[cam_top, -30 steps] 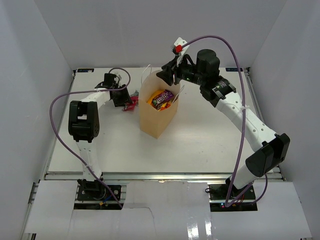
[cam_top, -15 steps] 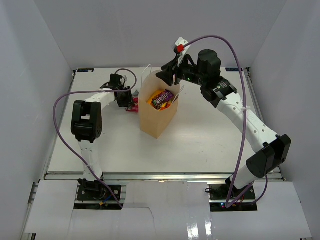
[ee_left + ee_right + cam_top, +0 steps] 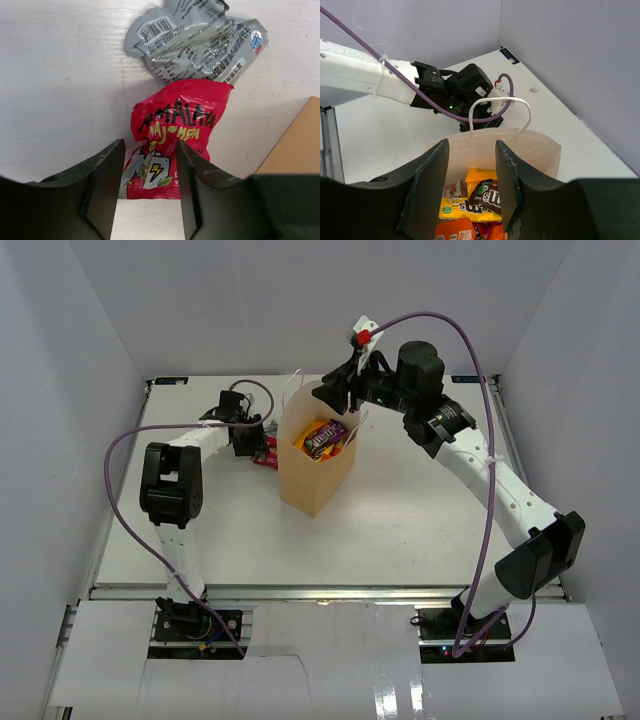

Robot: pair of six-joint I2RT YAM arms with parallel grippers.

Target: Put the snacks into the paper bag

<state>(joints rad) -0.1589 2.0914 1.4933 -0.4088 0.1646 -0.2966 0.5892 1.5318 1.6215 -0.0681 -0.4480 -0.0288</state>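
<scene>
The paper bag [image 3: 315,480] stands upright mid-table with snacks [image 3: 325,437] inside. Seen from the right wrist, its far wall [image 3: 490,145] has a white cord handle, and a yellow M&M's pack [image 3: 465,210], a brown one [image 3: 487,195] and an orange packet [image 3: 480,176] lie inside. My right gripper [image 3: 471,170] hovers over the bag's mouth, open and holding nothing. On the table left of the bag lie a red packet [image 3: 177,130] and a crumpled grey packet [image 3: 195,45]. My left gripper [image 3: 148,165] is open, with the red packet's lower end between its fingers.
The bag's tan side [image 3: 295,145] stands close to the right of the red packet. White walls enclose the table on the left, back and right. The left arm [image 3: 455,90] reaches in just left of the bag.
My left gripper has moved only slightly, at the red packet beside the bag. The right gripper has stayed over the bag's mouth.
</scene>
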